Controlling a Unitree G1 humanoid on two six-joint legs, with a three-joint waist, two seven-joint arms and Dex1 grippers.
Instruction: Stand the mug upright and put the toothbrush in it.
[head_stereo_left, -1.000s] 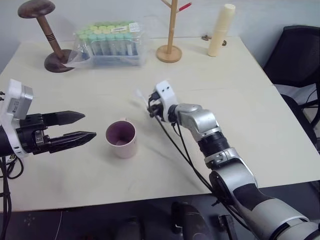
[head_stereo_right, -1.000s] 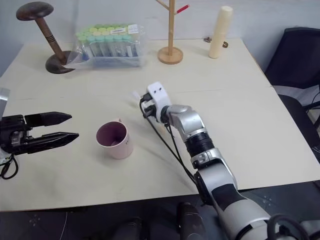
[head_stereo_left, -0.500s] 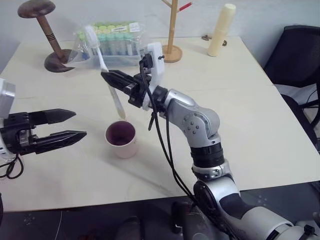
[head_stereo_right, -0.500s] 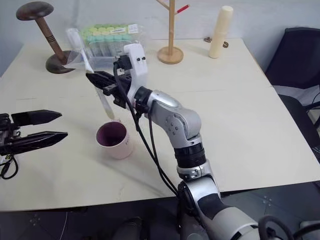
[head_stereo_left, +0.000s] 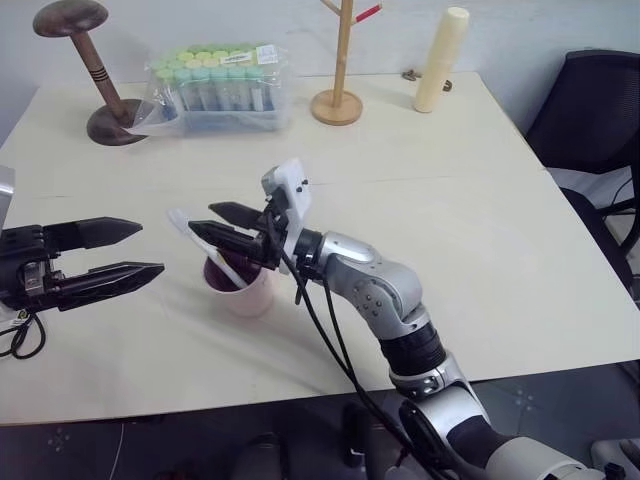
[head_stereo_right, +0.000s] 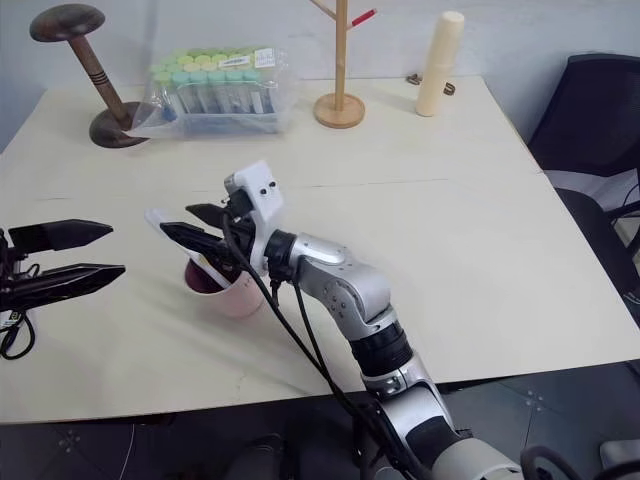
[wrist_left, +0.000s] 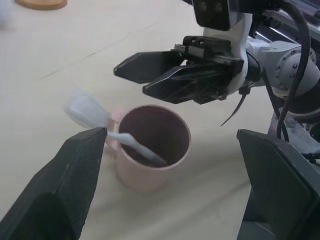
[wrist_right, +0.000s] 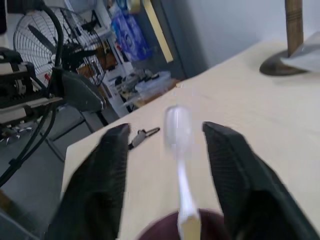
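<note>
A: L to R, quick. Left hand (head_stereo_left: 150, 252) hangs over the tabletop (head_stereo_left: 500, 200) at the left edge, fingers spread, nothing in it, near the mug but apart from it.

B: And the mug (wrist_left: 150, 150)?

A: Upright, mid-tabletop, just R of that hand. Small pale pink cylinder, smooth wall, darker purplish inside, looks like hard ceramic or plastic. Toothbrush (wrist_left: 107, 127) is in it already: slim white stick, one end down inside the cup, leaning over the rim w/ the head end poking out toward the left hand.

B: Right hand (head_stereo_left: 205, 222)?

A: Directly above the mug, pointing left. Fingers parted, toothbrush between them in the right wrist view but I can't see either one pressing on it. Reads as a release.

B: So how to finish it well?

A: My call: keep the fingers wide and lift straight up and back, no sideways sweep. Brush is long vs. the cup and leans, so a nudge on the head could lever it out or tip the light mug. Left hand stays off unless the cup rocks.

B: Rest of the tabletop?

A: Far side: dark wooden stand (head_stereo_left: 85, 60), clear bag of green-capped tubes (head_stereo_left: 220, 80), thin wooden tree stand (head_stereo_left: 340, 70), tall cream cylinder (head_stereo_left: 442, 60). All well apart from the mug.
</note>
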